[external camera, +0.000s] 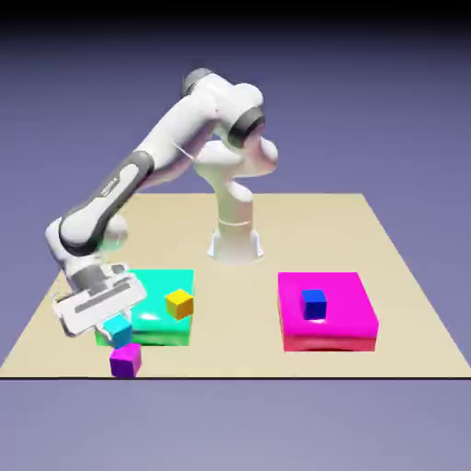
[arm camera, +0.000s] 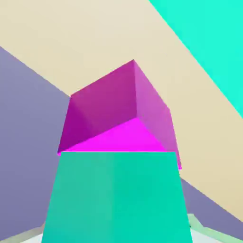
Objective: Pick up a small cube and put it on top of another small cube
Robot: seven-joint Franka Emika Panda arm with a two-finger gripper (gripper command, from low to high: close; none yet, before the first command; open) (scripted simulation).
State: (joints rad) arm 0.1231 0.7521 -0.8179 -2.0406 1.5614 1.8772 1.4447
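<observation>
The small cyan cube [external camera: 118,331] sits between the fingers of my gripper [external camera: 114,324], near the table's front edge at the exterior view's left. Directly under it is the other small cube, purple [external camera: 125,361], and the two look to be touching. In the hand view the cyan cube [arm camera: 114,199] fills the bottom, and the purple cube [arm camera: 118,109] shows just beyond it. The cyan cube hides my fingertips, so whether they still press on it does not show.
A flat teal slab [external camera: 152,285] lies right beside the two small cubes, with a yellow cube [external camera: 179,303] on it. A magenta slab [external camera: 345,317] carrying a blue cube [external camera: 314,304] lies at the exterior view's right. The robot's base [external camera: 235,241] stands behind.
</observation>
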